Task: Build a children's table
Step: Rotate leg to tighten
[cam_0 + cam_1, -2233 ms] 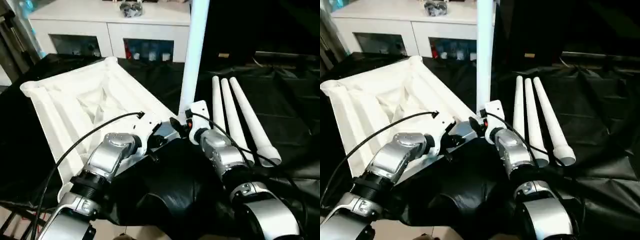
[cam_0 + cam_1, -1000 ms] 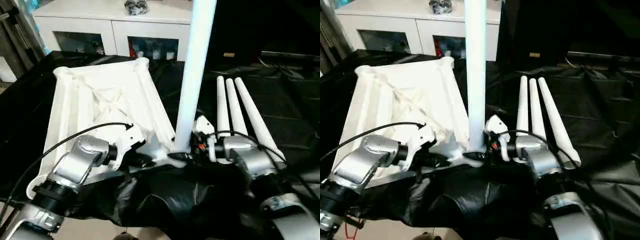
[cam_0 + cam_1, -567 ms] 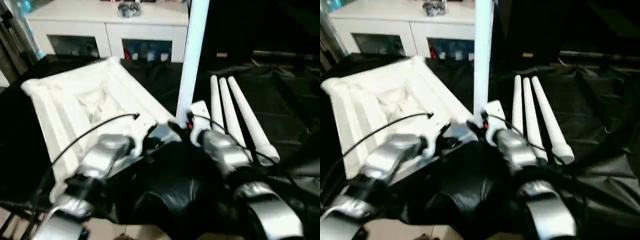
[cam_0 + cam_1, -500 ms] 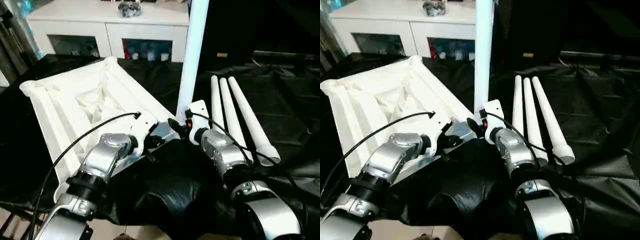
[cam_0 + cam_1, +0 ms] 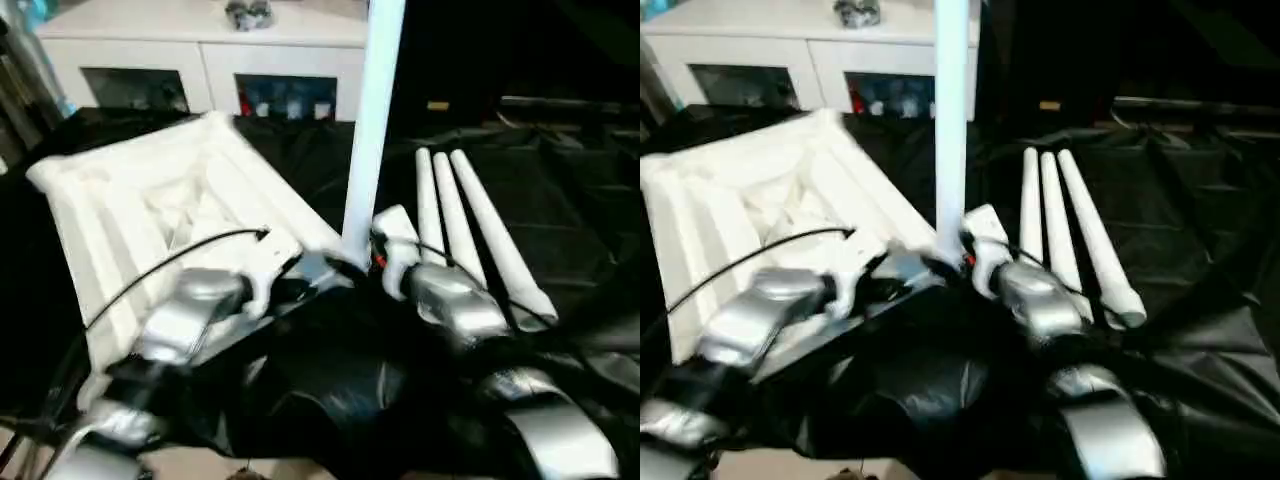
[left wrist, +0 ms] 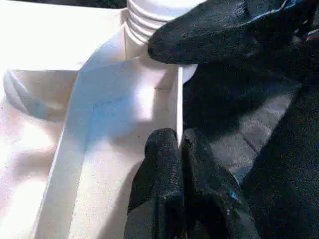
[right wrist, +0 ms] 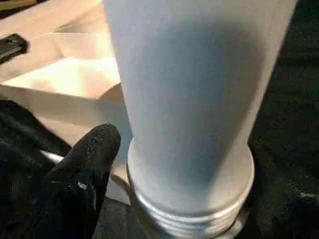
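The children's table top (image 5: 150,200) lies upside down on the black cloth, ribs up. One white leg (image 5: 368,130) stands upright in its near right corner socket, its threaded base (image 7: 189,219) showing at the socket. My left gripper (image 6: 178,144) is shut on the thin rim of the top next to that corner. My right gripper (image 5: 350,268) is at the foot of the upright leg, open, with one finger (image 7: 87,169) just beside the leg's collar. Three more legs (image 5: 470,230) lie side by side to the right.
A white cabinet (image 5: 200,40) with glass doors stands behind the work table. Black cloth (image 5: 330,400) bunches up at the near edge under my forearms. Dark draped surface stretches right of the loose legs.
Since a second ago the table top has stayed much as it was and my right hand has moved only a little. The leg stays upright. The left grip is unchanged.
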{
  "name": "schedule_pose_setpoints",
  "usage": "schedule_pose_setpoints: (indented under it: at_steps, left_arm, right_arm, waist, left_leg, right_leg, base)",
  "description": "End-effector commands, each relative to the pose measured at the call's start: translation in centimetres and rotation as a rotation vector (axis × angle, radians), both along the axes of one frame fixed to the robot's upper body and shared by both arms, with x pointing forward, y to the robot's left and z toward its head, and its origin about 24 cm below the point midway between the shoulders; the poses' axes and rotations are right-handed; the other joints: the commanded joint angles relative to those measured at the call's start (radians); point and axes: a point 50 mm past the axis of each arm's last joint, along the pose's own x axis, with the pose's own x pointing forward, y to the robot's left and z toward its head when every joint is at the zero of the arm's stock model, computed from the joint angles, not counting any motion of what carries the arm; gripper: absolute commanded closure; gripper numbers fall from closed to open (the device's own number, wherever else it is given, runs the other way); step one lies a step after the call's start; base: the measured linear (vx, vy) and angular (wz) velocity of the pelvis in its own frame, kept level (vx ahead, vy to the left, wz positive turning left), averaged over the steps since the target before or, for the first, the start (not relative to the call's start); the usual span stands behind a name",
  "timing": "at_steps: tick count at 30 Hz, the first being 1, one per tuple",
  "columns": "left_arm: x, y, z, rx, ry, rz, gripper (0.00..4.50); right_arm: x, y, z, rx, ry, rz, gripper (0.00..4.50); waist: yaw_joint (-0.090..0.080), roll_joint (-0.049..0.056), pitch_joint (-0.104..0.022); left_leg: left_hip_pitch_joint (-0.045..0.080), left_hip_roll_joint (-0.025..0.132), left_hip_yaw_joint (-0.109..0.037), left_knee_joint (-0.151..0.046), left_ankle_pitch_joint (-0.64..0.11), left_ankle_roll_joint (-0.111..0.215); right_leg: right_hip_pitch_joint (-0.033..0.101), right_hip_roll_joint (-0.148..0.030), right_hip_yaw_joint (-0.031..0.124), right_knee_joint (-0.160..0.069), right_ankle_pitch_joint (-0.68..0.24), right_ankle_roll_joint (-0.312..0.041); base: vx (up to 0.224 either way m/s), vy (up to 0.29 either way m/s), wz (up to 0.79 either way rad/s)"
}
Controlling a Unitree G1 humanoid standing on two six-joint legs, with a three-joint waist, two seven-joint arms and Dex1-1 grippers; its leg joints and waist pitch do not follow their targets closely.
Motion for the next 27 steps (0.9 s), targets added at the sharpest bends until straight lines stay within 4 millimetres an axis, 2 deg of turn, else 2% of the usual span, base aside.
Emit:
schedule_pose_setpoints:
  at_steps: [1, 2, 4, 6, 10, 13, 18, 20, 22, 23, 25, 26, 27]
  left_arm:
    - [-0.6, -2.1, 1.0, -0.062, -0.022, -0.139, 4.5]
    - [-1.1, -1.4, 1.0, -0.05, -0.005, -0.193, 4.5]
    - [-1.3, -1.2, 1.0, -0.044, 0.002, -0.21, 4.5]
    - [-1.6, -0.8, 1.0, -0.044, 0.02, -0.244, 4.5]
    - [-1.9, -0.6, 1.0, -0.044, 0.035, -0.268, 4.5]
    - [-2.0, -0.5, 1.1, -0.042, 0.041, -0.277, 4.5]
    - [-1.7, -0.6, 1.1, -0.04, 0.032, -0.251, 4.5]
    - [-1.1, -0.8, 1.1, -0.037, 0.014, -0.193, 4.5]
    - [-0.8, -0.9, 1.1, -0.039, 0.006, -0.155, 4.5]
    - [-0.2, -1.1, 1.1, -0.04, -0.007, -0.094, 4.5]
    - [0.6, -1.5, 1.1, -0.045, -0.022, -0.008, 4.5]
    - [1.1, -1.9, 1.1, -0.054, -0.03, 0.042, 4.5]
    - [1.4, -2.2, 1.1, -0.059, -0.035, 0.078, 4.5]
  right_arm:
    - [-1.9, 2.4, -0.4, 0.02, 0.04, 0.258, 0.72]
    - [-2.4, 1.3, -0.2, 0.005, 0.056, 0.349, 0.72]
    - [-2.6, 0.9, -0.2, -0.006, 0.067, 0.379, 0.72]
    - [-3.0, 0.0, -0.1, -0.025, 0.09, 0.437, 0.72]
    - [-3.3, -0.6, 0.0, -0.037, 0.099, 0.47, 0.72]
    - [-3.5, -0.7, 0.0, -0.045, 0.109, 0.485, 0.94]
    - [-3.8, -0.2, -0.2, -0.037, 0.122, 0.485, 1.36]
    - [-3.6, 0.4, -0.5, -0.033, 0.12, 0.434, 1.51]
    - [-3.5, 0.7, -0.8, -0.035, 0.118, 0.396, 1.51]
    - [-3.1, 1.1, -1.2, -0.053, 0.114, 0.329, 1.68]
    - [-2.4, 1.8, -1.9, -0.096, 0.096, 0.194, 1.68]
    - [-1.8, 2.1, -2.3, -0.101, 0.106, 0.074, 1.75]
    - [-1.4, 2.4, -2.5, -0.106, 0.117, -0.012, 1.75]
  waist:
    - [0.007, -0.002, -0.059]
    - [0.008, -0.001, -0.058]
    - [0.02, -0.001, -0.056]
    - [0.026, 0.0, -0.055]
    - [0.033, -0.001, -0.055]
    - [0.033, -0.003, -0.055]
    - [0.037, -0.003, -0.059]
    - [0.037, -0.002, -0.057]
    - [0.033, -0.003, -0.055]
    - [0.032, -0.003, -0.053]
    - [0.026, -0.003, -0.049]
    - [0.025, -0.004, -0.049]
    - [0.014, -0.005, -0.047]
  left_leg:
    - [0.017, 0.033, -0.005, -0.063, -0.195, 0.061]
    - [0.017, 0.034, -0.004, -0.064, -0.196, 0.063]
    - [0.019, 0.036, -0.002, -0.065, -0.211, 0.064]
    - [0.023, 0.038, -0.003, -0.066, -0.227, 0.053]
    - [0.023, 0.037, -0.004, -0.069, -0.237, 0.037]
    - [0.022, 0.036, -0.004, -0.068, -0.234, 0.032]
    - [0.021, 0.035, -0.004, -0.065, -0.196, 0.038]
    - [0.022, 0.035, -0.004, -0.065, -0.201, 0.037]
    - [0.023, 0.034, -0.004, -0.068, -0.229, 0.024]
    - [0.024, 0.033, -0.004, -0.069, -0.245, 0.014]
    - [0.028, 0.031, -0.006, -0.073, -0.284, -0.009]
    - [0.029, 0.03, -0.007, -0.073, -0.293, -0.015]
    - [0.026, 0.027, -0.011, -0.075, -0.307, -0.032]
  right_leg:
    - [0.051, -0.058, 0.03, -0.06, -0.066, -0.261]
    - [0.049, -0.057, 0.031, -0.062, -0.071, -0.259]
    - [0.045, -0.053, 0.031, -0.062, -0.1, -0.253]
    - [0.043, -0.056, 0.031, -0.066, -0.133, -0.251]
    - [0.042, -0.058, 0.033, -0.067, -0.152, -0.242]
    - [0.043, -0.059, 0.034, -0.067, -0.158, -0.238]
    - [0.043, -0.057, 0.034, -0.062, -0.114, -0.241]
    - [0.042, -0.057, 0.033, -0.063, -0.118, -0.243]
    - [0.04, -0.059, 0.035, -0.068, -0.161, -0.237]
    - [0.039, -0.06, 0.035, -0.072, -0.197, -0.23]
    - [0.036, -0.062, 0.036, -0.08, -0.28, -0.214]
    - [0.035, -0.063, 0.035, -0.082, -0.305, -0.207]
    - [0.036, -0.066, 0.035, -0.087, -0.361, -0.189]
  base:
    - [0.0, 0.0, 0.0]
    - [0.0, 0.0, 0.0]
    - [0.0, 0.0, 0.0]
    - [0.0, 0.0, 0.0]
    - [0.0, 0.0, 0.0]
    - [0.0, 0.0, 0.0]
    - [0.0, 0.0, 0.0]
    - [0.0, 0.0, 0.0]
    - [0.0, 0.0, 0.0]
    - [0.0, 0.0, 0.0]
    - [0.0, 0.0, 0.0]
    - [0.0, 0.0, 0.0]
    - [0.0, 0.0, 0.0]
